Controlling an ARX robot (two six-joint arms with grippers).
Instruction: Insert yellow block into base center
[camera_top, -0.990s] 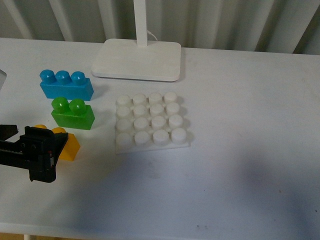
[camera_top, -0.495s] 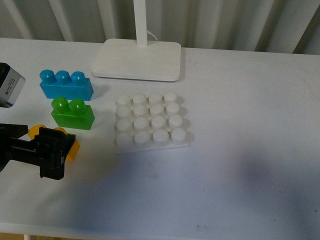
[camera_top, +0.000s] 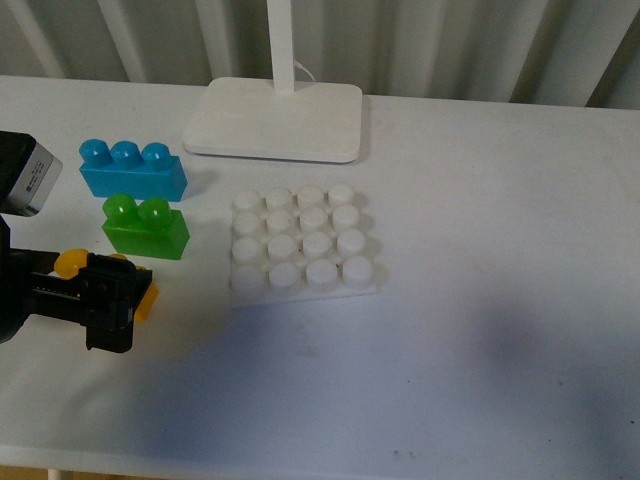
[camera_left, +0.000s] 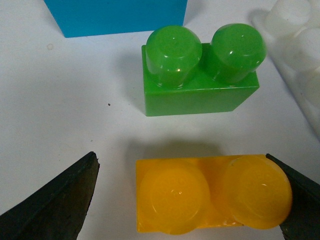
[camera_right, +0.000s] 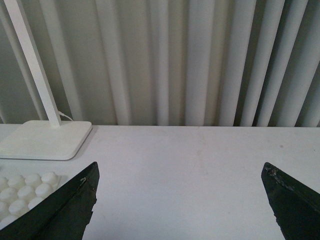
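The left gripper (camera_left: 182, 167) sits low over the table (camera_top: 480, 250) at the robot's left, with its jaws spread wide. The yellow block (camera_left: 210, 195) lies between them, studs up, flat on the table. It isn't being held. In the left wrist view one dark finger (camera_left: 55, 205) stands clear of the block's end, with bare table showing in the gap. The other finger (camera_left: 300, 200) is right up against the opposite stud; I cannot tell whether it touches or just misses. From the front most of the block is hidden behind the black gripper body, and only bits of yellow show on either side of it.

The yellow block lies just in front of the green brick (camera_top: 146, 228), nearer the robot, with a strip of table between them. The blue brick (camera_top: 132, 170) is behind the green one. The base (camera_top: 305, 240) rests to the right of these bricks, apart from them, with all its studs bare. Behind it stands the white lamp foot (camera_top: 275, 118).

The right gripper (camera_right: 180, 167) does not show in the front view. Its own wrist camera shows its fingers far apart with nothing between them, looking out over the table toward a pleated curtain (camera_right: 200, 60).
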